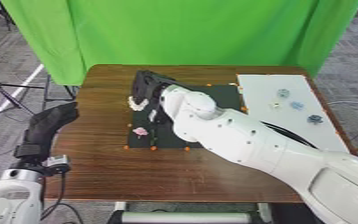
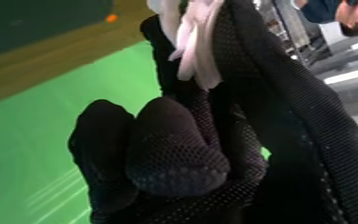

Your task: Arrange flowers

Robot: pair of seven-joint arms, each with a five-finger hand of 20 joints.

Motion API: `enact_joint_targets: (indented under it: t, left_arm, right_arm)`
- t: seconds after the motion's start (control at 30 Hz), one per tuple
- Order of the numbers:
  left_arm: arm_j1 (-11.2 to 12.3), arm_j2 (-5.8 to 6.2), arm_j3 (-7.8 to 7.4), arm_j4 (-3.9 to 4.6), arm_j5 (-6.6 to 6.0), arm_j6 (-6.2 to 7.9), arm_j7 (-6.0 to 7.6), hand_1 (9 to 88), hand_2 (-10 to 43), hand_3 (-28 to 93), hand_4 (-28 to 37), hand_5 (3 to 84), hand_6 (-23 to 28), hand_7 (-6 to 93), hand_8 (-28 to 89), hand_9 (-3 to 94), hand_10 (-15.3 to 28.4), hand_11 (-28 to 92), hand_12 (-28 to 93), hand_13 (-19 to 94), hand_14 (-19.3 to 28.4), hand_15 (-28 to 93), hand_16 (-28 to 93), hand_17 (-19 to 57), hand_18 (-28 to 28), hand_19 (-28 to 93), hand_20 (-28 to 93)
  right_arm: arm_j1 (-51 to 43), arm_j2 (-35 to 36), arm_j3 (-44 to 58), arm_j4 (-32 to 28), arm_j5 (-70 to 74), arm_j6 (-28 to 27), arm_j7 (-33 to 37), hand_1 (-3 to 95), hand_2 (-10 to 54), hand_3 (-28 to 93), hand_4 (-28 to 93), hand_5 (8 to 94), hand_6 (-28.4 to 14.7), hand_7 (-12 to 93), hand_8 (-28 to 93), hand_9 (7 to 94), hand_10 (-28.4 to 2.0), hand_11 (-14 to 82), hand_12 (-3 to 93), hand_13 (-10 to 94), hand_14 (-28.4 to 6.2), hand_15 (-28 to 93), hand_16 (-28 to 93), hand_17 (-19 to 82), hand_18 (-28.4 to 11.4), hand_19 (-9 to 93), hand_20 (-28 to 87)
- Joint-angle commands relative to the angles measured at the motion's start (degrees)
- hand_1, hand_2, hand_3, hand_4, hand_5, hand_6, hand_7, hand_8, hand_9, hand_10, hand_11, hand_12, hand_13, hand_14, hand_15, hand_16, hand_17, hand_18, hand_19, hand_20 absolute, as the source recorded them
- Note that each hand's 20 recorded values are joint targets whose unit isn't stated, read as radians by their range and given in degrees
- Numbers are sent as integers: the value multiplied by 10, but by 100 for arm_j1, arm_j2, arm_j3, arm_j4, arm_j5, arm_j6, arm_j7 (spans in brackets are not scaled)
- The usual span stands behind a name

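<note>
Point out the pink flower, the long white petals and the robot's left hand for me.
Pink flower (image 1: 140, 131): head view, on its bloom.
Long white petals (image 2: 188, 37): right wrist view, partway along one petal.
Left hand (image 1: 44, 127): head view, on its palm.

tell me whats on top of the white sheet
On the white sheet lie four small flowers: one greyish, one pale yellow, one light blue, one dark blue-grey. The right arm hides its near left part, so anything there can't be seen.

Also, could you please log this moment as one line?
right hand: fingers round pale petals | left hand: open near left edge of table | pink flower: on dark mat
</note>
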Motion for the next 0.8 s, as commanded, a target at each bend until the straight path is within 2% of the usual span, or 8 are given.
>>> enact_joint_targets:
  t: [0.03, 0.17, 0.4, 0.5, 0.53, 0.57, 0.8]
  left_arm:
    - [9, -122, 56, -52, 44, -181, -23, 227, 184, 591, -283, 469, 49, 97, -53, 445, 163, 170, 96, 337, 197, 220, -27, 52, 133, 131, 143]
    - [-25, -136, 70, -32, 61, -239, -51, 228, 182, 592, -283, 469, 47, 106, -54, 445, 161, 170, 99, 339, 196, 219, -26, 52, 133, 129, 143]
    - [14, -150, 39, -47, 66, -290, -93, 227, 176, 600, -283, 467, 44, 126, -61, 446, 158, 173, 101, 343, 195, 214, -24, 52, 134, 128, 144]
    - [4, -195, 21, -39, 126, -383, -128, 222, 141, 613, -283, 467, 44, 133, -64, 446, 157, 173, 101, 345, 194, 215, -22, 52, 135, 127, 145]
    - [10, -155, 35, -36, 102, -383, -133, 217, 124, 620, -283, 466, 44, 136, -65, 445, 157, 174, 101, 345, 193, 215, -21, 51, 136, 126, 145]
    - [29, -164, 23, -47, 112, -404, -152, 214, 110, 624, -283, 466, 44, 137, -66, 444, 156, 175, 102, 345, 193, 215, -20, 51, 136, 125, 145]
    - [61, -176, -15, -55, 148, -534, -208, 215, 69, 639, -283, 460, 44, 149, -68, 438, 153, 179, 102, 347, 189, 211, -19, 49, 141, 120, 146]
  right_arm:
    - [-129, -120, -38, 222, -293, -217, 70, 625, -95, 557, -155, 780, 31, 194, 35, 834, -90, 24, 307, 905, -1, 678, 307, 619, -141, 932, 684]
    - [-147, -72, -61, 251, -411, -304, 84, 620, -95, 557, -151, 775, 34, 198, 34, 831, -89, 23, 307, 903, -1, 678, 307, 617, -140, 932, 684]
    - [-194, -10, -35, 277, -428, -386, 107, 616, -95, 561, -149, 772, 34, 203, 32, 828, -88, 22, 310, 900, -1, 677, 308, 614, -141, 932, 682]
    - [-176, 35, -45, 265, -428, -396, 125, 611, -95, 566, -147, 767, 35, 204, 32, 823, -87, 20, 309, 897, -1, 674, 308, 609, -143, 932, 680]
    - [-179, 44, -27, 266, -441, -424, 137, 609, -95, 567, -146, 766, 35, 205, 33, 821, -87, 19, 308, 896, -1, 674, 308, 608, -144, 932, 679]
    - [-181, 39, -5, 287, -450, -451, 136, 606, -95, 568, -146, 765, 36, 206, 33, 820, -87, 18, 307, 896, 0, 673, 308, 608, -145, 932, 679]
    - [-175, 93, 79, 259, -393, -712, 217, 568, -95, 580, -133, 743, 48, 207, 26, 763, -97, 56, 267, 886, -4, 669, 311, 597, -145, 932, 668]
